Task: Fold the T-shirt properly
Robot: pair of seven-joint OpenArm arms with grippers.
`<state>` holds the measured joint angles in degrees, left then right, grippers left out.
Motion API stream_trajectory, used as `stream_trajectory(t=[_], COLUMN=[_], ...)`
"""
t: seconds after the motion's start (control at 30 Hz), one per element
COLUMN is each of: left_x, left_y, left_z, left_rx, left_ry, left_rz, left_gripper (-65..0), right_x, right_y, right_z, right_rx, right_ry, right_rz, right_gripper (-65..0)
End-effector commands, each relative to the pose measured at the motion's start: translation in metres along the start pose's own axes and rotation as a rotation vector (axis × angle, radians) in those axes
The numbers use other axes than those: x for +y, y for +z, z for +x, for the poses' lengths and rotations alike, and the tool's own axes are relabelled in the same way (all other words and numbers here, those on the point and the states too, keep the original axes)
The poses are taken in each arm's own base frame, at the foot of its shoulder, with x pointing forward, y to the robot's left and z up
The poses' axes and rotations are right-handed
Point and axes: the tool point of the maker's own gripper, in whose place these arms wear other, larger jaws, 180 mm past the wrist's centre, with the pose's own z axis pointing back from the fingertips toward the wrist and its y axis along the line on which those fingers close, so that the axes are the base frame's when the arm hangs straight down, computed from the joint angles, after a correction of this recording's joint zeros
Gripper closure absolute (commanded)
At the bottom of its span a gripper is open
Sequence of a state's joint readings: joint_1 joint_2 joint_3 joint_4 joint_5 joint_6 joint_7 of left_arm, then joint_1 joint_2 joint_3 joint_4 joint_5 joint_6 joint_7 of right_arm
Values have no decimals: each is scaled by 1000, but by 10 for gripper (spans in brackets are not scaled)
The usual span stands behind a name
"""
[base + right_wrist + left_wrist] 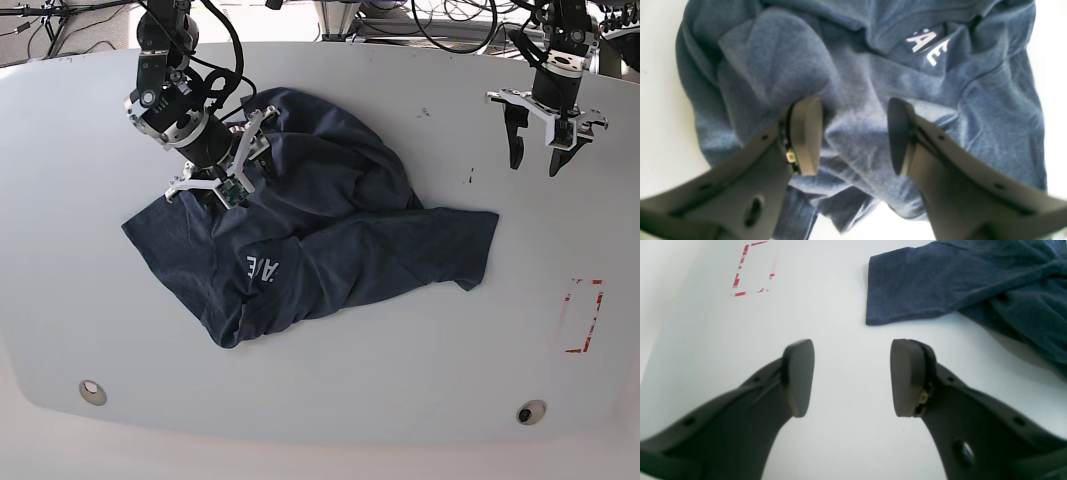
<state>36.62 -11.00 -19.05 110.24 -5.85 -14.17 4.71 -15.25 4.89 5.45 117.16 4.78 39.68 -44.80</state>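
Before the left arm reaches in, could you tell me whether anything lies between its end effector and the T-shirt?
Nothing visible does. The left end effector hangs open over bare white table, and the T-shirt sleeve lies just ahead of it. The red tape marking sits off to the side, away from that path.

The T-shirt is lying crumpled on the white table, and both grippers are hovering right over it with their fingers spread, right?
Not both. The left gripper hovers over bare table, clear of the T-shirt, as the base view shows. Only the right gripper is over the crumpled shirt; both are spread.
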Motion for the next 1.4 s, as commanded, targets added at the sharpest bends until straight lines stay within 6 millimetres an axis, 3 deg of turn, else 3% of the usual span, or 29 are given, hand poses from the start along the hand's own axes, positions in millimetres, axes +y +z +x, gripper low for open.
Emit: stream_trajectory(t=[0.0, 0.53, 1.13, 1.37], left_x=[3, 2, 2, 1], left_y=[1, 2, 4, 6], left_z=[12, 11, 10, 5], left_rx=[-44, -37, -33, -18], left_ry=[-7, -6, -10, -8], left_rz=[3, 1, 0, -5], left_gripper=[-338, -336, -340, -341], right_x=[-1, -2, -6, -5], right_y=[1, -14, -15, -16], right_z=[11, -17, -25, -17], right_rx=[-47, 29, 67, 44], right_ry=[13, -20, -5, 1], right_rz=[7, 23, 2, 11], right_gripper=[-299, -299, -319, -377])
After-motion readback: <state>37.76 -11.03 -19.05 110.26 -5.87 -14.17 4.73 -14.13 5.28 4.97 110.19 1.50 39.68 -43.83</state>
